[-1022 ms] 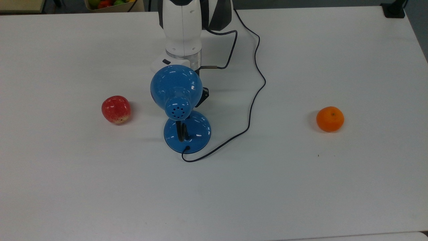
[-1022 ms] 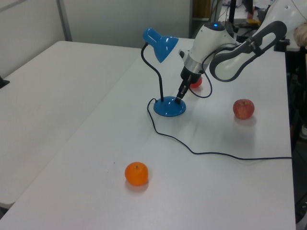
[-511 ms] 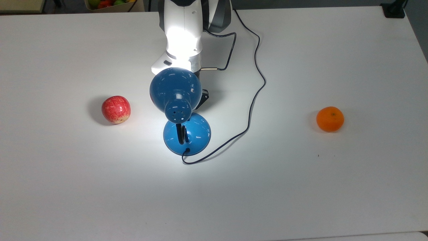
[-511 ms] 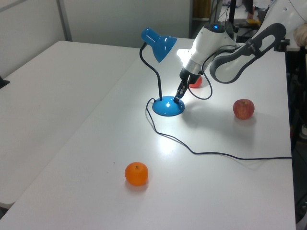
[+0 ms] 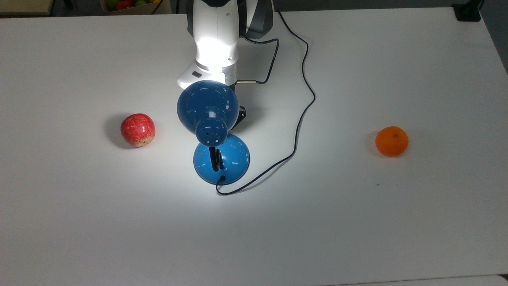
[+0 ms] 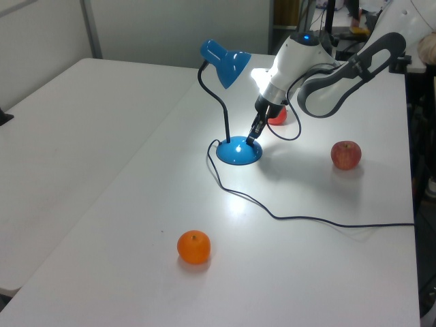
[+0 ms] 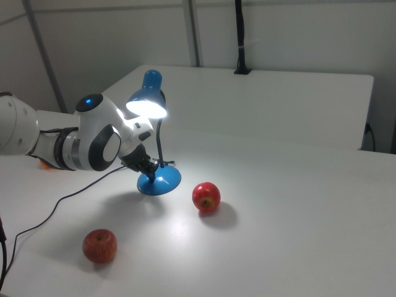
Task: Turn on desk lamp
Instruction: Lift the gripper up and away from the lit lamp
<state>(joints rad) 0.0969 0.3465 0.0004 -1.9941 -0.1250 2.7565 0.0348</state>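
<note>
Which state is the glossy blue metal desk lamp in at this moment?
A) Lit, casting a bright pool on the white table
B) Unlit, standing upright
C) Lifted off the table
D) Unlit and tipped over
A: the glossy blue metal desk lamp glows under its shade, brightening the white table around its base.

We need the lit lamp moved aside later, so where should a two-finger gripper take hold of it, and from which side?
Grip the desk lamp on the thin black neck just above the round base, probably side-on from the left view's left: the neck is slim enough to close on, while the dome shade is wide and glossy, and the arm crowds the other side.
</note>
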